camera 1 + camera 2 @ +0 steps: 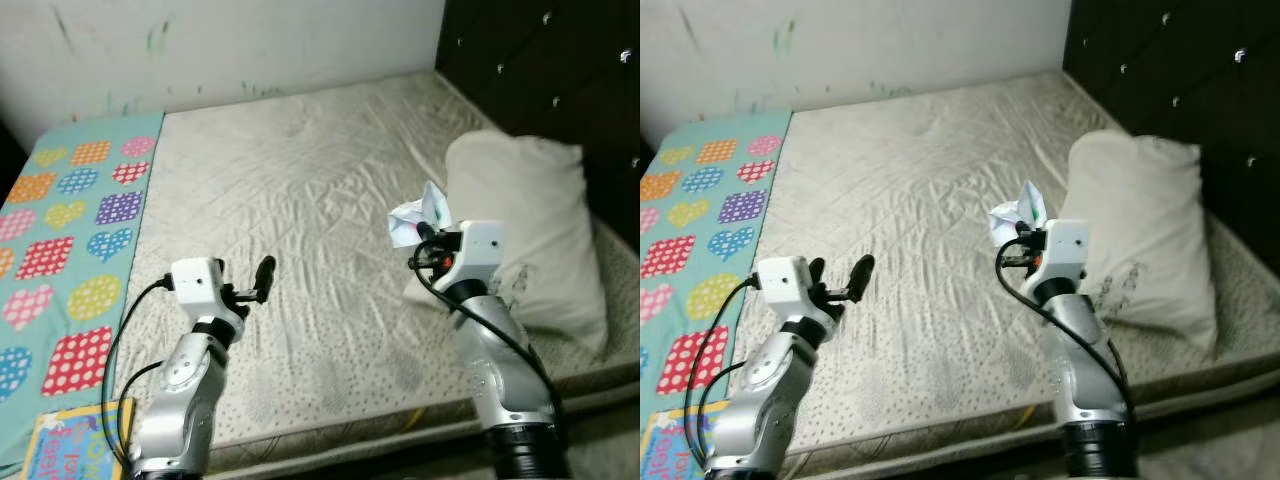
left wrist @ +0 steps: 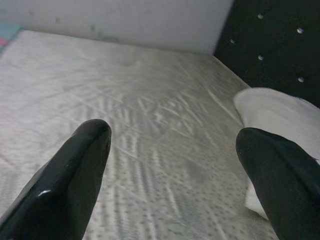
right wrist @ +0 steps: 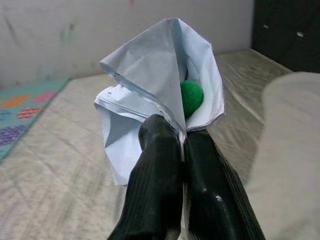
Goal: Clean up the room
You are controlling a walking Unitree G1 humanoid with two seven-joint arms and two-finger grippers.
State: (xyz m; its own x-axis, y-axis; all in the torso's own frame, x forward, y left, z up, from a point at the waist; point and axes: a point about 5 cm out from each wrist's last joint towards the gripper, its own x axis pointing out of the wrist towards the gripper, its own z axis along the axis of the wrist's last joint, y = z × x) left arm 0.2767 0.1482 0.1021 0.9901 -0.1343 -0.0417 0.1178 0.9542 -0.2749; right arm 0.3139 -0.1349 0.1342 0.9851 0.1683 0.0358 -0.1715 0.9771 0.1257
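Right wrist view has the right gripper (image 3: 182, 137) jaws pinched tight on crumpled paper (image 3: 150, 75), lifted off the bed (image 1: 300, 200) beside the pillow (image 1: 540, 230), probably trash-bound. Left gripper (image 2: 172, 150) hovers open, spare.

My two arms are silver, jointed tubes that widen into ribbed black collars near the base. Each wrist carries a boxy white housing, the right one showing a small red mark. Black cables loop from both housings down along the forearms. The left gripper (image 1: 262, 279) and right gripper (image 3: 181, 145) have long, glossy black, rounded fingers (image 2: 75, 185).
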